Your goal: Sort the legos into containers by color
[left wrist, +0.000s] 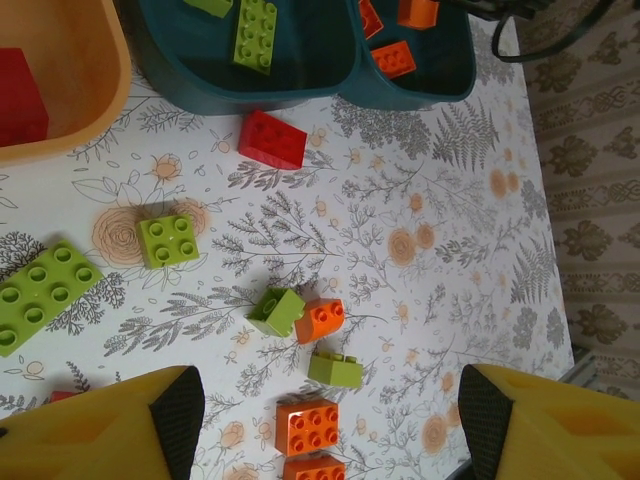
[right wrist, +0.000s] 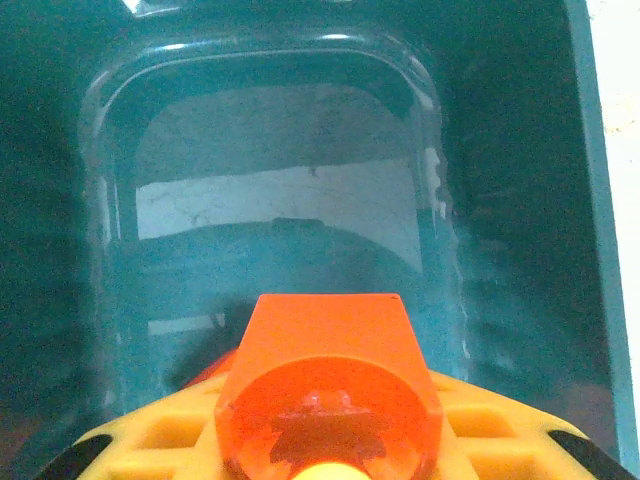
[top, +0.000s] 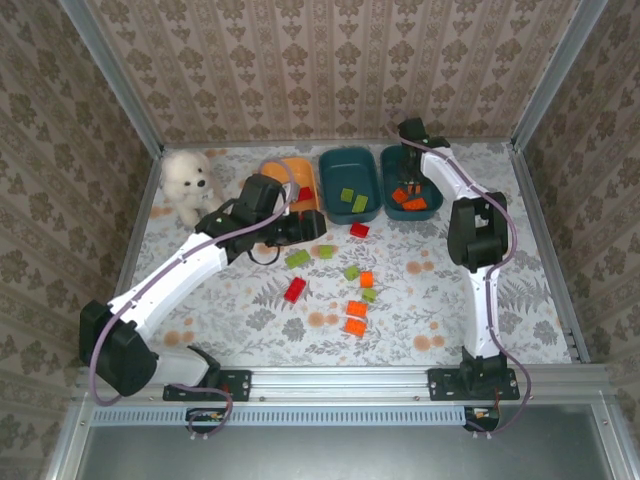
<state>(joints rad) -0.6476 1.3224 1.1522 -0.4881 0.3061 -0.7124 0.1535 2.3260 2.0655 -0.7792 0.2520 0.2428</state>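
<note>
My right gripper (top: 414, 172) hangs over the right teal container (top: 432, 205), shut on an orange lego (right wrist: 328, 372); the tub's teal floor (right wrist: 280, 200) lies right below it. That tub holds orange legos (top: 410, 199). Two green legos (top: 353, 199) lie in the middle teal container (top: 330, 170), and a red one (top: 305, 194) in the orange container (top: 285, 168). My left gripper (top: 308, 228) (left wrist: 330, 415) stands open above the table. Between its fingers (left wrist: 181, 418) lie an orange lego (left wrist: 311, 428), a green one (left wrist: 336, 370), and a green-orange pair (left wrist: 297, 314). Red (left wrist: 271, 139) and green (left wrist: 168, 240) legos lie nearer the tubs.
A white plush toy (top: 188, 184) sits at the back left. More loose legos are scattered mid-table, among them a red one (top: 294, 290) and two orange ones (top: 356, 318). Patterned walls close in the table on three sides.
</note>
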